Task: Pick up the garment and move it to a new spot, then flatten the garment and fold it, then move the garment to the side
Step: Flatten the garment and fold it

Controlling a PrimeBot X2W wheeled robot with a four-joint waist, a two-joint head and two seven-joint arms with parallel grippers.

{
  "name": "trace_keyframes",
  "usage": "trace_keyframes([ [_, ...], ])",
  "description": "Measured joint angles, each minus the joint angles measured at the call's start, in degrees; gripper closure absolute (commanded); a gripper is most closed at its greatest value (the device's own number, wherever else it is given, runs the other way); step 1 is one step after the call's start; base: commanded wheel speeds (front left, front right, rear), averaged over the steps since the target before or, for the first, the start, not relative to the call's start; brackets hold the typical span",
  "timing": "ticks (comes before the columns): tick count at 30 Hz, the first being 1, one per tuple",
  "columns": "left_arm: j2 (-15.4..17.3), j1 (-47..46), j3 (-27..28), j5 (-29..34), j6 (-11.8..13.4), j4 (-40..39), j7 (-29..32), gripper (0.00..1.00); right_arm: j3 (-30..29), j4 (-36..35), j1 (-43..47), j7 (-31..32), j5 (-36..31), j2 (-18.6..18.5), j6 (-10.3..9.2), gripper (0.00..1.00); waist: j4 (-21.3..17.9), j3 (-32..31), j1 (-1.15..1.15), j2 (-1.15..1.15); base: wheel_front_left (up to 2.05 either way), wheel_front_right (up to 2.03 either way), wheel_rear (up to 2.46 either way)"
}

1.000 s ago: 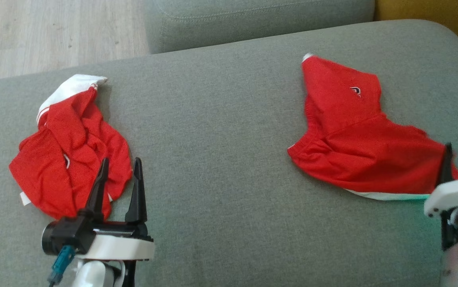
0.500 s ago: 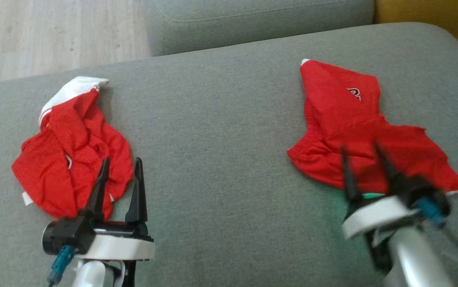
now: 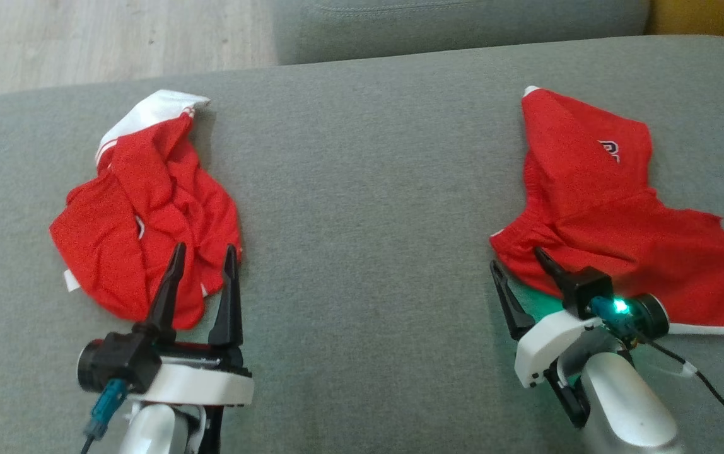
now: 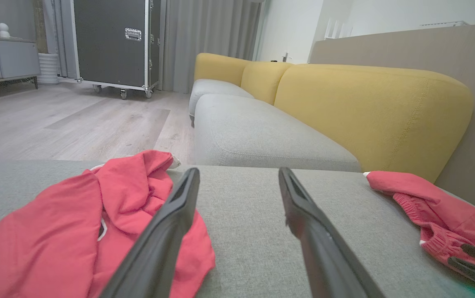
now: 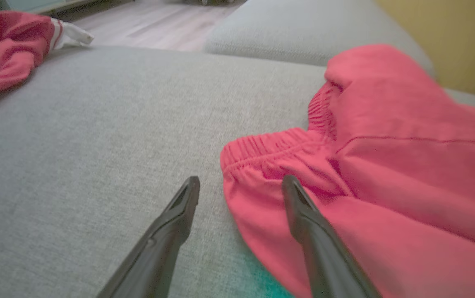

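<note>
Two red garments lie on the grey sofa seat point(image 3: 362, 189). The crumpled red garment with white trim point(image 3: 147, 214) is at the left. My left gripper point(image 3: 204, 249) stands open just at its near right edge, and its left finger overlaps the cloth point(image 4: 76, 223) in the left wrist view. At the right lie red shorts with an elastic waistband and a small logo point(image 3: 601, 221), spread fairly flat. My right gripper point(image 3: 515, 257) is open at their near left corner. In the right wrist view its right finger is over the red cloth point(image 5: 386, 165) and its left finger is over bare cushion.
A second grey seat cushion point(image 4: 254, 132) adjoins the far side, with yellow backrests point(image 4: 365, 107) along the right. Wooden floor point(image 3: 84, 44) lies beyond the cushion's far left edge, and a black wheeled case point(image 4: 113, 41) stands across the room.
My right gripper has swung from the shorts' right end to their near left corner, jaws open. The head camera shifted, so both garments sit further right. The left gripper stayed put.
</note>
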Motion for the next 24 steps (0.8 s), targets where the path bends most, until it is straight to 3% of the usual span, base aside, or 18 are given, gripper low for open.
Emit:
trace_keyframes([
  [9, -0.1, -0.6, -2.2, -0.1, 0.0, 0.4, 0.0, 0.00, -2.3, 10.2, -5.8, 1.4, 0.8, -0.1, 0.00, 0.00, 2.4, 1.2, 0.00, 0.00, 0.00, 0.00, 0.00],
  [10, -0.1, -0.6, -2.3, -0.3, 0.0, 0.4, 0.0, 0.00, -2.3, 11.0, -6.3, 0.9, 1.2, -0.1, 0.00, 0.42, 2.5, 1.3, 0.00, 0.00, 0.00, 0.00, 0.00],
  [11, -0.1, -0.7, -2.3, -0.5, 0.0, 0.4, 0.0, 0.00, -2.1, 11.5, -6.8, 0.3, 2.3, -0.1, 0.00, 1.00, 2.6, 1.4, 0.00, 0.00, 0.00, 0.00, 0.00],
  [16, -0.1, -0.9, -2.3, -0.6, 0.0, 0.7, 0.0, 0.00, 3.9, 11.7, -8.8, -2.9, 9.5, -0.3, 0.00, 1.00, 2.5, 1.4, 0.00, 0.00, 0.00, 0.00, 0.00],
  [24, -0.1, -1.5, -2.3, -0.6, 0.0, 0.8, 0.0, 0.00, 18.0, 5.2, -9.6, -4.3, 21.0, -0.6, 0.00, 1.00, 2.1, 0.9, 0.00, 0.00, 0.00, 0.00, 0.00],
])
